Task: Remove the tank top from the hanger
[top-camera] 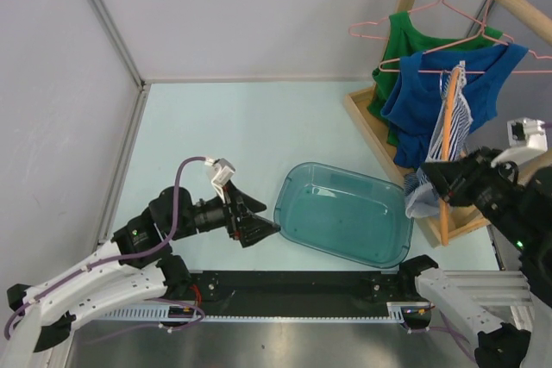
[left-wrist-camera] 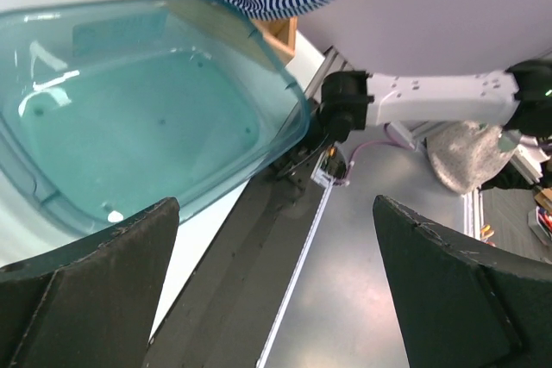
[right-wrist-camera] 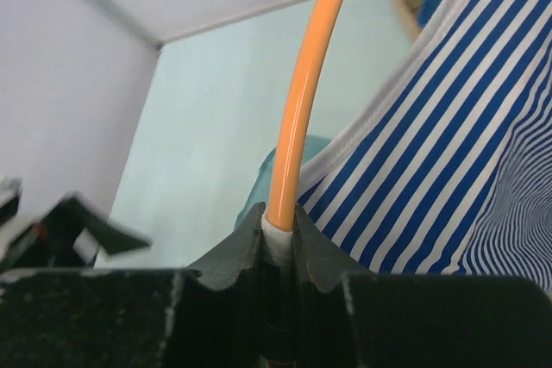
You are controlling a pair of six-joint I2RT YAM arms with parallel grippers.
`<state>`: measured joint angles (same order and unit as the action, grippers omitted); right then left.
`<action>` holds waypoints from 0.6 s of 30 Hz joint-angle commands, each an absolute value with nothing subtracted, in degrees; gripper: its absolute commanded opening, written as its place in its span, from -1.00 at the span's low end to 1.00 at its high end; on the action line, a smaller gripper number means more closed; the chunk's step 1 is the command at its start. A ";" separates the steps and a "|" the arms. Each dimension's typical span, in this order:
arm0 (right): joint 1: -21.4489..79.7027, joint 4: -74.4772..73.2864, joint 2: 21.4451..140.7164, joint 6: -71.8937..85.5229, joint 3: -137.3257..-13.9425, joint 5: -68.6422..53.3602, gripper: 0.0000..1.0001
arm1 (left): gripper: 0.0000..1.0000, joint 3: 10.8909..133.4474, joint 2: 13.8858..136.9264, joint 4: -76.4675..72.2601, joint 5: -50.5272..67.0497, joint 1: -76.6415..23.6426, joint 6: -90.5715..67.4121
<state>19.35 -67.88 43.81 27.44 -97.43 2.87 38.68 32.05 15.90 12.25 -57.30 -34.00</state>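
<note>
One orange hanger [right-wrist-camera: 301, 84] upright, right claw [right-wrist-camera: 280, 243] clamped

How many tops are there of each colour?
Green top: 1
Blue top: 1
Striped top: 1
Total: 3
</note>
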 commanded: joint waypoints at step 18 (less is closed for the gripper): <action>12.83 8.90 55.09 66.67 -98.63 -55.64 -1.00 | 0.99 61.51 29.11 16.25 1.44 -57.04 -27.78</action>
<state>15.42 -34.44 48.05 43.81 -104.27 -46.65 55.77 34.24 11.70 9.69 -57.25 -31.40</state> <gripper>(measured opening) 0.174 0.994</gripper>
